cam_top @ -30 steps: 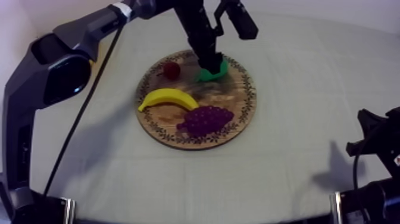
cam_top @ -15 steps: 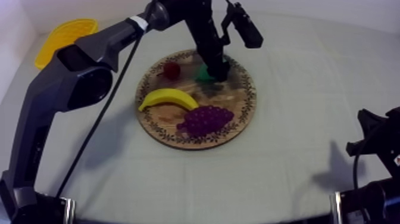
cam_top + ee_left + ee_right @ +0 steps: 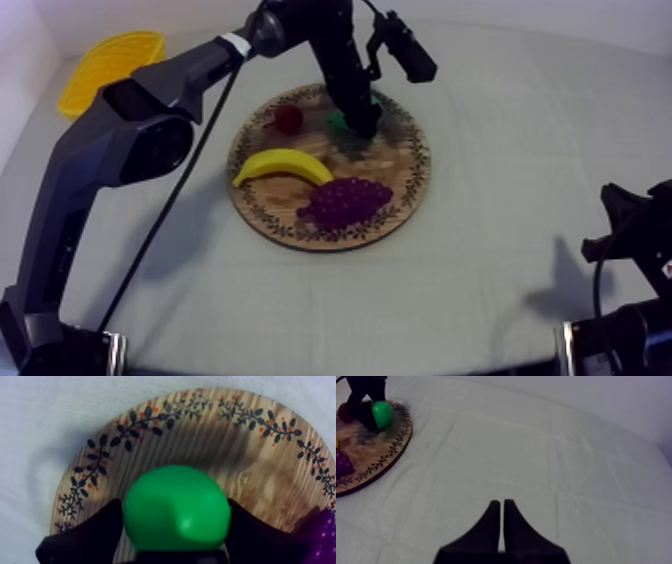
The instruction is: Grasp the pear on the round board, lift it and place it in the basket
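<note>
1. Pear (image 3: 337,121), fruit, board and basket all rest on or above the table (image 3: 500,200), whose grey-white cloth is the largest thing in sight.
2. My left arm (image 3: 120,130) reaches from the near left across to the far side of the board, and my right arm (image 3: 630,240) sits low at the near right edge.
3. The wooden board (image 3: 400,190), round with a leaf-patterned rim, lies near the table's middle.
4. The yellow basket (image 3: 105,60) sits at the far left corner, well apart from the board.
5. The bunch of grapes (image 3: 345,200) lies on the board's near part, just beside the banana (image 3: 283,165) to its left.
6. The left gripper (image 3: 362,122) is down over the board's far part. Its fingers (image 3: 95,533) are open on both sides of the pear, not yet gripping it. I cannot tell whether the pear touches the wood.
7. The right gripper (image 3: 502,507) holds nothing, its fingers pressed together into a narrow wedge over bare cloth.
8. The small red fruit (image 3: 288,118) sits on the board near the pear, on its left.
</note>
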`<action>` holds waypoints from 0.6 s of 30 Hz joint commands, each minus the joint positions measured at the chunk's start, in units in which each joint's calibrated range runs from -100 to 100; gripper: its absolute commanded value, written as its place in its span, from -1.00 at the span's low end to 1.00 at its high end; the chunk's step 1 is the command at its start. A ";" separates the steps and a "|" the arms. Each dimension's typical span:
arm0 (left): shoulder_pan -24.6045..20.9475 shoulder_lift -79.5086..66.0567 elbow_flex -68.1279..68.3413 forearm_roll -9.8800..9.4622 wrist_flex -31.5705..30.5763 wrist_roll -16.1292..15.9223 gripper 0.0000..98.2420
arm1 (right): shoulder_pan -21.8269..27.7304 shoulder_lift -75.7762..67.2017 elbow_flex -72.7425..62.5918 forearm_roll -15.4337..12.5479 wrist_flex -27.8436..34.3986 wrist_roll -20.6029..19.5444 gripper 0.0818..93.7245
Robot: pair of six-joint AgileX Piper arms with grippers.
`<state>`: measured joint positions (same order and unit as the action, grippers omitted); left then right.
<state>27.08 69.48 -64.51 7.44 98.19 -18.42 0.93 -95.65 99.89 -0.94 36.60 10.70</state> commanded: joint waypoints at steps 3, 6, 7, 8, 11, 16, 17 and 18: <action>-0.01 0.11 0.09 -0.15 -0.17 0.19 0.26 | -0.01 -0.02 0.00 -0.01 0.01 -0.03 -0.99; 0.12 0.14 0.11 -0.28 -0.26 0.31 0.20 | -0.01 -0.02 0.00 -0.01 0.01 -0.03 -0.99; 0.18 0.07 0.18 -0.33 -0.27 0.34 0.19 | -0.01 -0.02 0.00 -0.01 0.01 -0.03 -0.99; 0.24 -0.02 0.33 -0.37 -0.28 0.38 0.18 | -0.01 -0.02 0.00 -0.01 0.01 -0.03 -0.99; 0.47 -0.84 1.37 -0.56 -0.34 0.52 0.17 | -0.01 -0.02 0.00 -0.01 0.01 -0.03 -0.99; 0.92 -4.59 5.62 -0.84 -1.30 0.74 0.16 | -0.01 -0.02 0.00 -0.01 0.01 -0.03 -0.99; 1.00 -5.64 6.71 -0.91 -1.44 0.82 0.16 | -0.01 -0.02 0.00 -0.01 0.01 -0.03 -0.99; 1.08 -6.78 7.81 -0.97 -1.53 0.92 0.16 | -0.01 -0.02 0.00 -0.01 0.01 -0.03 -0.99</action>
<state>28.13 64.40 -58.34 6.57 96.84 -17.57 0.93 -95.65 99.89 -0.94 36.60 10.64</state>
